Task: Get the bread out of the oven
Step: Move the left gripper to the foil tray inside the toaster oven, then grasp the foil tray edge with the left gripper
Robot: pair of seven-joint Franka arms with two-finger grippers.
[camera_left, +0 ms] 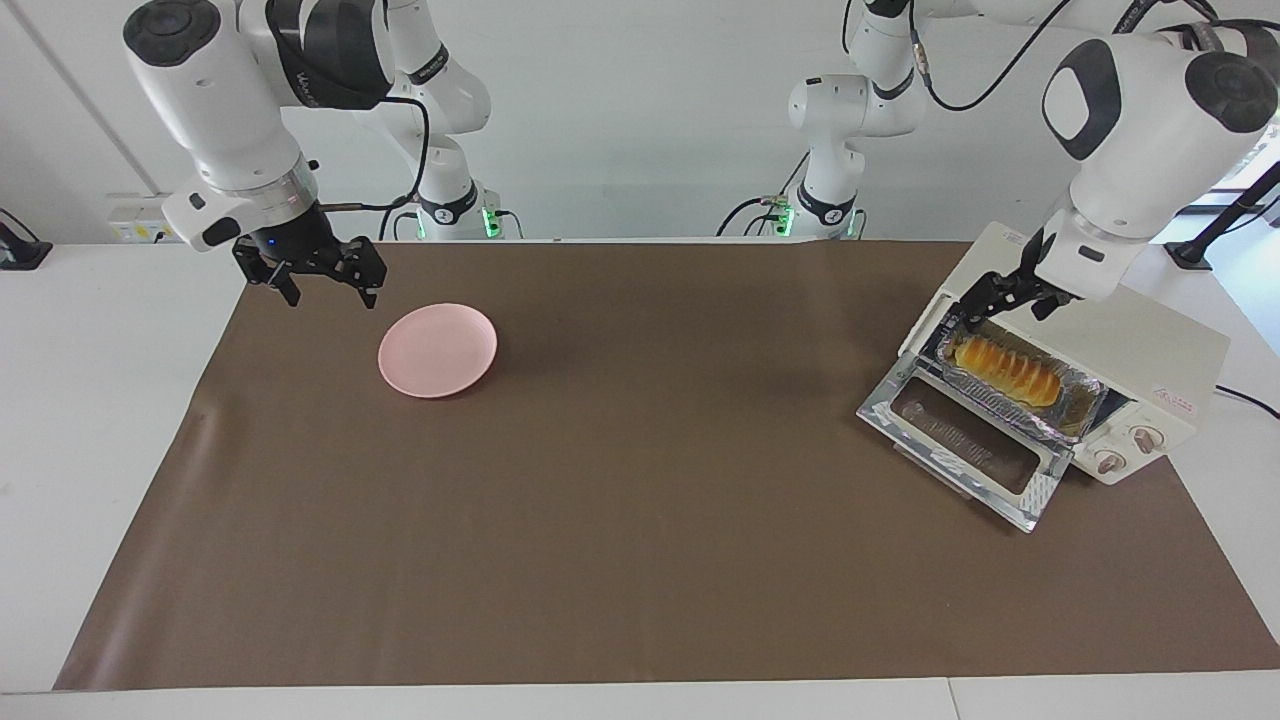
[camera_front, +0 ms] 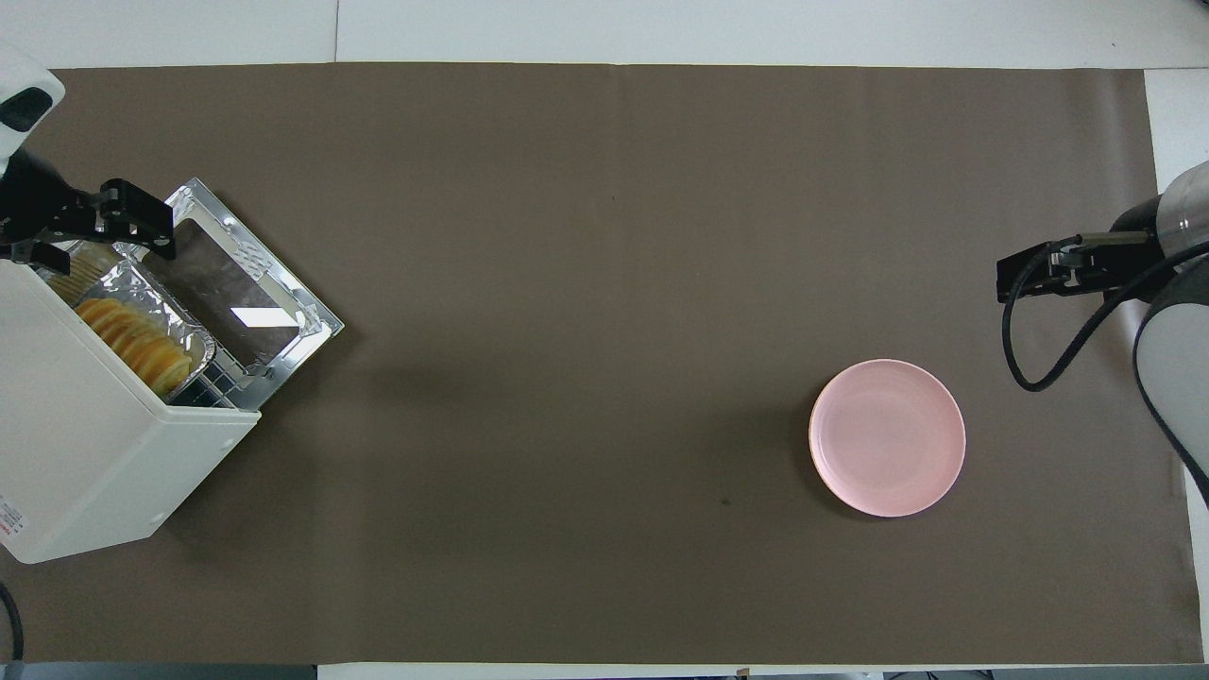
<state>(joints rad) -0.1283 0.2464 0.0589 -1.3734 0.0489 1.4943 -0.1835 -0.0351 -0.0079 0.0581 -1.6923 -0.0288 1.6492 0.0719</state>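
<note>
The bread (camera_left: 1005, 370) (camera_front: 132, 342), a ridged golden loaf, lies in a crinkled foil tray (camera_left: 1078, 412) (camera_front: 179, 326) on the rack of the cream-white oven (camera_left: 1140, 335) (camera_front: 85, 463). The oven stands at the left arm's end of the table with its glass door (camera_left: 965, 440) (camera_front: 236, 293) folded down flat. My left gripper (camera_left: 1004, 312) (camera_front: 90, 246) hangs open at the top front edge of the oven's mouth, just above the tray's end nearest the robots, holding nothing. My right gripper (camera_left: 322, 285) (camera_front: 1025, 279) waits open above the mat beside the plate.
A round pink plate (camera_left: 437, 350) (camera_front: 887, 437) sits on the brown mat (camera_left: 640, 520) toward the right arm's end. The oven's two pinkish knobs (camera_left: 1125, 450) face away from the robots beside the open door.
</note>
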